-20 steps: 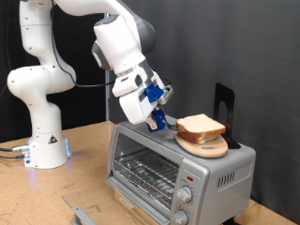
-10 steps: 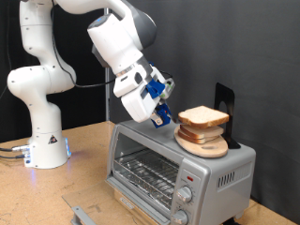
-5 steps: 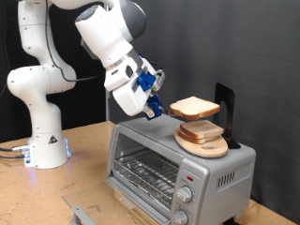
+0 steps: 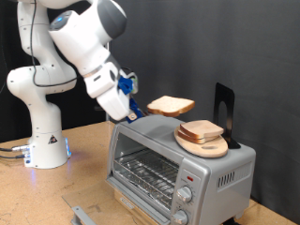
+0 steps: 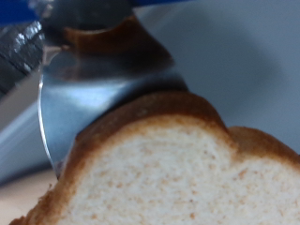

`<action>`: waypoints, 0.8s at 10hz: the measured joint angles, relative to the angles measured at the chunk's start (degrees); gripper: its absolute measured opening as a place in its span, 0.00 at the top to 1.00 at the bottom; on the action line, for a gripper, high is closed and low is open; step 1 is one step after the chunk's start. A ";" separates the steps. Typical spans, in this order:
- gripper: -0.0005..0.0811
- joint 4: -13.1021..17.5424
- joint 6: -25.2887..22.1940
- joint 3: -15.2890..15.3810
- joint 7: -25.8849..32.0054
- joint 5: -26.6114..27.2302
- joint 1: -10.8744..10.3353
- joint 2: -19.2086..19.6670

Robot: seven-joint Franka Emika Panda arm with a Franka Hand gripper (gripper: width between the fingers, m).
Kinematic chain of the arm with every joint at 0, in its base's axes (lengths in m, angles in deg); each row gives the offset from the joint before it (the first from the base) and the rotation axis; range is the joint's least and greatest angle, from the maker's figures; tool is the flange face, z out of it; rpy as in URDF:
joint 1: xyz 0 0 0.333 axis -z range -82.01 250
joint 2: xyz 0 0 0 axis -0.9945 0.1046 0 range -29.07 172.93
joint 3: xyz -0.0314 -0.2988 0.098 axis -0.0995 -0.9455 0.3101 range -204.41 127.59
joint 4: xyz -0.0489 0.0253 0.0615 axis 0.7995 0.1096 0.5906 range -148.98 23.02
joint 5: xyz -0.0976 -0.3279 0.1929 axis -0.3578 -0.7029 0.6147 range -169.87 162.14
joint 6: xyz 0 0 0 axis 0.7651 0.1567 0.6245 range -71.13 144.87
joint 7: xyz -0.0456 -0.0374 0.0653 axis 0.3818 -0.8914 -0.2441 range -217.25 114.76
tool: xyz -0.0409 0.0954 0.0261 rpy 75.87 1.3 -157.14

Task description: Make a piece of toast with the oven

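My gripper (image 4: pixel 139 107), with blue fingers, is shut on a metal spatula that carries a piece of toast (image 4: pixel 172 105) and holds it roughly level in the air, above the top of the oven (image 4: pixel 141 141) towards the exterior view's left. The toast fills the lower part of the wrist view (image 5: pixel 178 178), with the oven's silver top (image 5: pixel 94 94) behind it. Two more slices lie stacked on a round light-wood plate (image 4: pixel 206 147) on the oven's top, at the exterior view's right. The wire rack (image 4: pixel 145 173) shows inside the oven, and the knobs (image 4: pixel 187 195) are on its right panel.
A black upright object (image 4: pixel 223 105) stands behind the plate on the oven. The arm's white base (image 4: pixel 42 141) stands on the wooden table (image 4: pixel 56 192) at the exterior view's left. A grey part (image 4: pixel 80 208) shows at the bottom edge, in front of the oven.
The gripper has lifted the top slice off the stack on the plate and carried it towards the exterior view's left. Two slices stay on the plate.
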 joint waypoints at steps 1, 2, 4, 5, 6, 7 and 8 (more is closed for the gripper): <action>0.55 0.12 -2.05 -1.46 0.57 -0.65 1.05 -0.41; 0.55 0.45 -3.92 -2.96 0.79 -1.53 2.12 -0.63; 0.55 1.42 -6.58 -5.39 0.87 -4.52 4.29 -0.69; 0.55 1.65 -7.54 -5.74 0.84 -5.33 4.84 -0.66; 0.55 1.55 -7.54 -5.71 0.84 -5.29 4.83 -0.63; 0.55 1.46 -7.56 -5.92 1.64 -5.13 4.83 -0.54; 0.55 1.47 -7.93 -6.64 3.15 -4.90 4.89 -0.28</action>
